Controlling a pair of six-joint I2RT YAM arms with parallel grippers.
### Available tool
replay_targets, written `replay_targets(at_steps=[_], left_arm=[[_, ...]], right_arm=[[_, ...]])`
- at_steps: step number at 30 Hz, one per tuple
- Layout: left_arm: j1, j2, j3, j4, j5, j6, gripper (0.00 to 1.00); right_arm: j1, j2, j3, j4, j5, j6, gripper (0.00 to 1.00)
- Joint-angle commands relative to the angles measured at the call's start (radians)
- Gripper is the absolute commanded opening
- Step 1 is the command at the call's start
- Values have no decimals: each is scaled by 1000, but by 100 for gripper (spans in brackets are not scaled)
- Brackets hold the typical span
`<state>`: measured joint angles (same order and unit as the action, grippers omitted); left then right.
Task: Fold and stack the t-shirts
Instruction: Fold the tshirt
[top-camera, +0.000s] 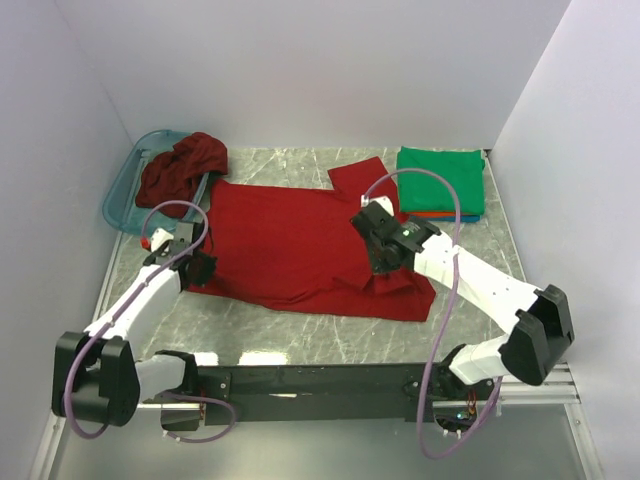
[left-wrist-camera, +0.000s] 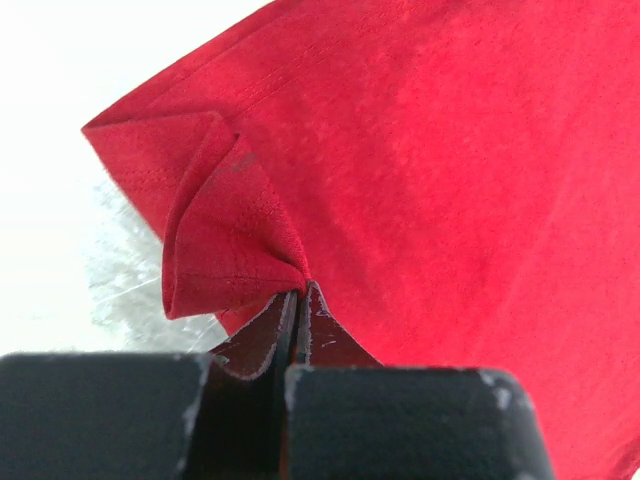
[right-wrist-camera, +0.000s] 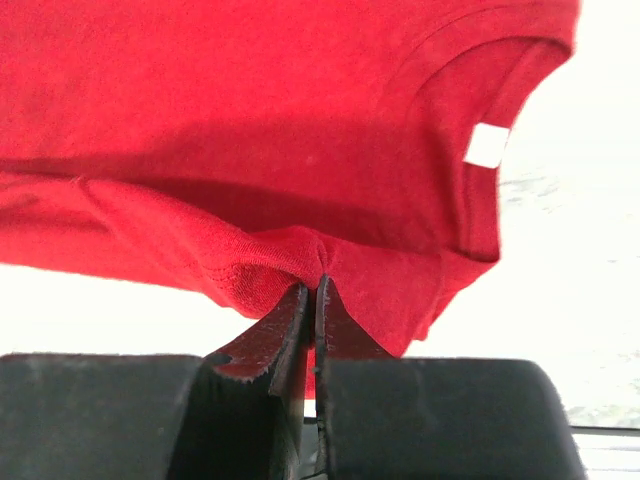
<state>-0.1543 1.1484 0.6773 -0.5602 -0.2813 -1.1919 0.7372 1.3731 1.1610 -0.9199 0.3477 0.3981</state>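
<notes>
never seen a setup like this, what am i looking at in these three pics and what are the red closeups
Two white robot arms are bolted at the near edge of a marble-look table. The wide picture comes from a camera above and behind them. The two closeups come from cameras on the wrists, looking past each arm's black fingers. A red shirt lies spread on the table. The left gripper is shut on a fold at one edge of it. The right gripper is shut on its cloth near the collar, where a white tag shows. At the back left, a maroon shirt sits bunched in a teal basket. At the back right, a folded green shirt tops a small stack.
</notes>
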Motion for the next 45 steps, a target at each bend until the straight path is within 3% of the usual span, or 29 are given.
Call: replay_targets(at_steps=[1,9,22,24,26,28,32,34,35,36,39,40,41,45], left_arm=[[-1,36,65,33,-35,21,0],[32,97,108,36,-39,32,0],[78,186,145,114,16,81,1],[84,203,149,149,48,101,20],[85,227,163,155,45,103,27],[85,244,165,175,11,95,24],[99,289,183,186,-22,86,4],[102,307,203,194,-19,97,4],[105,310,211,198,-12,103,19],[105,309,228,197,-9,107,31],[105,286,255,178,8,118,62],[105,269,260,177,25,132,73],[105,260,261,163,34,133,93],[105,197,226,172,68,153,99]], right_arm=[[-44,26,78,-19,40,-53,0],[-96,96,166,32,31,-174,0],[-168,221,276,58,17,-239,0],[-176,247,284,64,7,-246,0],[-180,265,298,79,5,-252,0],[-188,299,310,98,13,-265,0],[-231,397,356,150,-4,-272,0],[-261,446,425,139,-9,-263,0],[-266,493,454,122,0,-242,6],[-269,513,483,87,38,-237,26],[-271,557,565,38,86,-216,62],[-271,554,563,38,88,-212,65],[-272,535,559,39,88,-202,71],[-271,457,467,84,57,-182,72]])
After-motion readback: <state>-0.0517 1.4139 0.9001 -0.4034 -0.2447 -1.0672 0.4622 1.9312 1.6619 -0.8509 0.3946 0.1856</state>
